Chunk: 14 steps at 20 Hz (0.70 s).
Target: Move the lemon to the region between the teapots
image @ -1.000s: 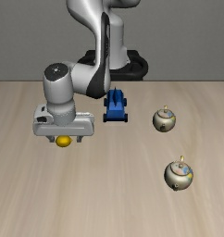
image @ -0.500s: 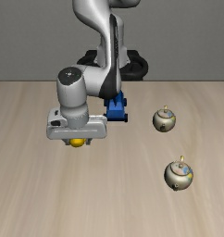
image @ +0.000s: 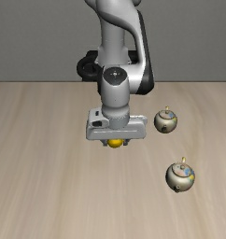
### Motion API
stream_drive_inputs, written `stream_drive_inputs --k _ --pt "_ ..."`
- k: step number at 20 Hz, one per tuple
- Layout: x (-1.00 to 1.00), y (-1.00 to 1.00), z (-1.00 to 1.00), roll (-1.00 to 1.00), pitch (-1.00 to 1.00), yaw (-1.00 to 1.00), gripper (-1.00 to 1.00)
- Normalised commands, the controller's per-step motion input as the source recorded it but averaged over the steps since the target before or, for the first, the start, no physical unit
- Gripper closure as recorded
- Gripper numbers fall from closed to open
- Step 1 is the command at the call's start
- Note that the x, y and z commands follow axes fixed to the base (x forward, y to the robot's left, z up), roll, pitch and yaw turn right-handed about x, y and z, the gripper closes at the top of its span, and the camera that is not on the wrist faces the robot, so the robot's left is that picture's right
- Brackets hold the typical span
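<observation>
In the exterior view my gripper (image: 115,143) hangs over the middle of the wooden table, shut on the yellow lemon (image: 115,143), which peeks out below the gripper body. The lemon is lifted above the table. Two round grey teapots stand at the exterior view's right: one farther back (image: 165,119) and one nearer the front (image: 181,175). The gripper with the lemon is left of both teapots, roughly level with the gap between them.
The arm's white links (image: 121,56) rise behind the gripper toward the base at the back. The wooden table (image: 49,187) stretches wide around the teapots.
The gripper has carried the lemon from the exterior view's left toward the right, closer to the teapots. It now covers the blue toy car that showed beside it earlier.
</observation>
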Motion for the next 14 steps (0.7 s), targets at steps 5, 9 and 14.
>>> stream_drive_inputs --k 5,9,14 --pt "0.00 1.00 0.00 0.00 0.00 0.00 1.00" --pt "0.00 1.00 0.00 0.00 0.00 0.00 1.00" --pt "0.00 1.00 0.00 0.00 0.00 0.00 1.00"
